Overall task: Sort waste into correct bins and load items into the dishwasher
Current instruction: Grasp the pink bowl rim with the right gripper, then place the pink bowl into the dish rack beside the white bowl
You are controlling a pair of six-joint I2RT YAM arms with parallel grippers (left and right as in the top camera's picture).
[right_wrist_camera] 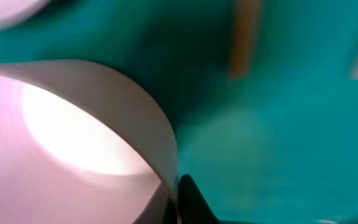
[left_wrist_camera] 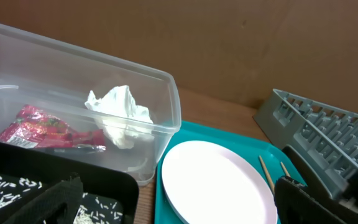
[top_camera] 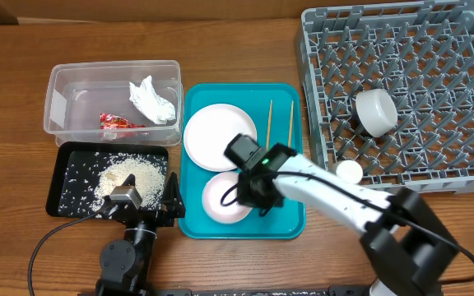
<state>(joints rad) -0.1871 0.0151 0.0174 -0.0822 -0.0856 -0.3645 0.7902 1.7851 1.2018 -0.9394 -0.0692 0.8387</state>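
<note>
Flat on the far-left part of the teal tray [top_camera: 285, 177]: plate [top_camera: 219, 136]. Upright on the tray's near-left part, just beside the plate: bowl [top_camera: 220, 204]. Laid on the tray's far-right part, side by side but apart: two chopsticks [top_camera: 270, 123], both running from far to near.

Low over the tray, at the bowl's right rim: right gripper [top_camera: 252, 193]. Seen in the wrist view, very close and blurred: one dark finger [right_wrist_camera: 188, 199] just outside the bowl's wall, touching it. Inside the wall: the other finger. The jaws are shut, pinching the bowl's thin wall.

Left of the tray, on the far side: tub [top_camera: 72, 82], clear, holding the crumpled napkin [top_camera: 153, 100] and, left of that, the red packet [top_camera: 120, 122]. Left of the tray, on the near side and just beside it: black tray [top_camera: 66, 185], carrying rice [top_camera: 130, 174] heaped toward the teal tray, with loose grains scattered away from it.

At the teal tray's near-left corner, by the black tray's near edge: left gripper [top_camera: 142, 205], fingers [left_wrist_camera: 55, 202] spread wide, nothing between them, nothing held.

Right of the tray: rack [top_camera: 434, 156]. Tipped on its side among the pegs, well apart from the tray: second bowl [top_camera: 374, 111]. Closer to the tray, at the rack's near edge: cup [top_camera: 349, 171].
</note>
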